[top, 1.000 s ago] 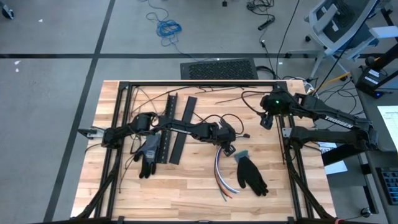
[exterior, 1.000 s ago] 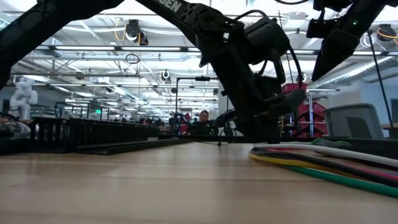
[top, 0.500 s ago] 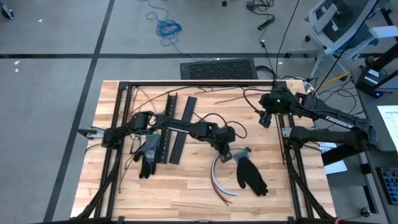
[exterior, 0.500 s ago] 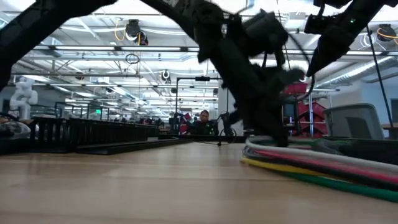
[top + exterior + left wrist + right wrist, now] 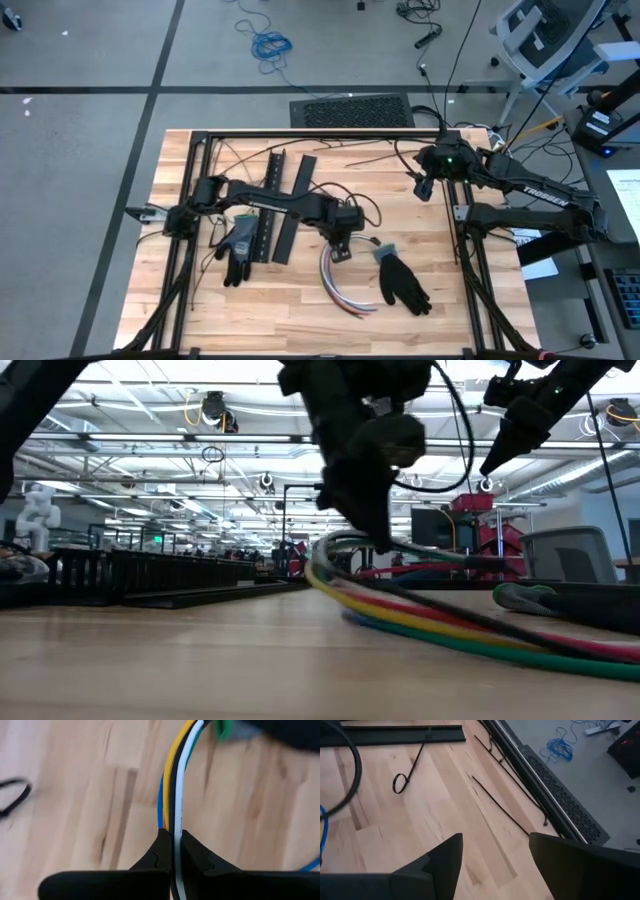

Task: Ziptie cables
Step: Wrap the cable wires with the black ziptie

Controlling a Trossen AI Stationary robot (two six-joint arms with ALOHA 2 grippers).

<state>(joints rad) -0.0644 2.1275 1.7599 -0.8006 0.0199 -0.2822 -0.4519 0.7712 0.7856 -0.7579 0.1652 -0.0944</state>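
- Left gripper (image 5: 338, 250) at mid-table, clamped on the cables (image 5: 340, 283) at their upper end.
- In the left wrist view, fingers (image 5: 159, 851) pressed together on the cables (image 5: 176, 790); white, yellow, blue and black strands run out between them over the wood.
- Cables fanned in a curve from the gripper toward the near edge of the table (image 5: 200, 300), loose ends splayed beside the right glove (image 5: 403, 281).
- In the low view, gripped end of the cables (image 5: 420, 615) lifted off the wood under the left gripper (image 5: 375, 540); yellow, red and green strands slope down to the tabletop.
- Right gripper (image 5: 421, 188) raised over the far right part of the table, well apart from the cables, jaws spread, nothing between them.
- In the right wrist view, both fingers (image 5: 445, 857) stand apart above bare wood, a thin black strand (image 5: 500, 805) and the frame rail (image 5: 530, 780).
- Right gripper (image 5: 505, 445) high in the low view, clear of the surface.
- Left glove (image 5: 239, 248) flat beside two black strips (image 5: 283, 205), left of the cables.
- Blue cord (image 5: 270, 45) coiled on the floor beyond the table.
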